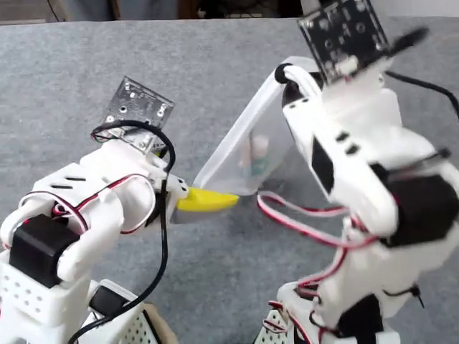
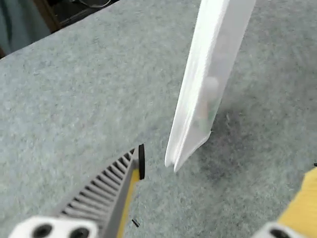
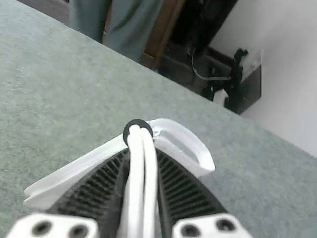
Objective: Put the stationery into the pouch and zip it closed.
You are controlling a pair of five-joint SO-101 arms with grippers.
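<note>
Zip step: pouch (image 1: 247, 136) hangs from the right tool (image 1: 290, 77); left tool (image 1: 215, 201) has no grip on it.
High view: the right tool pinches the raised far end. The pouch slopes down to its near-left corner at the counter (image 1: 86, 64), stationery (image 1: 257, 154) visible inside. Left wrist: the left tool is spread, the low corner ahead of it and untouched. Right wrist: jaws pressed onto the white edge at a black ring (image 3: 136, 129), probably the zip pull. Next, I'd say: left clamps the low corner, then the pull runs along the edge.

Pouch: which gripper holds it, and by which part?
The right gripper is shut on the pouch, at one end of its upper rim; the left gripper holds nothing.
</note>
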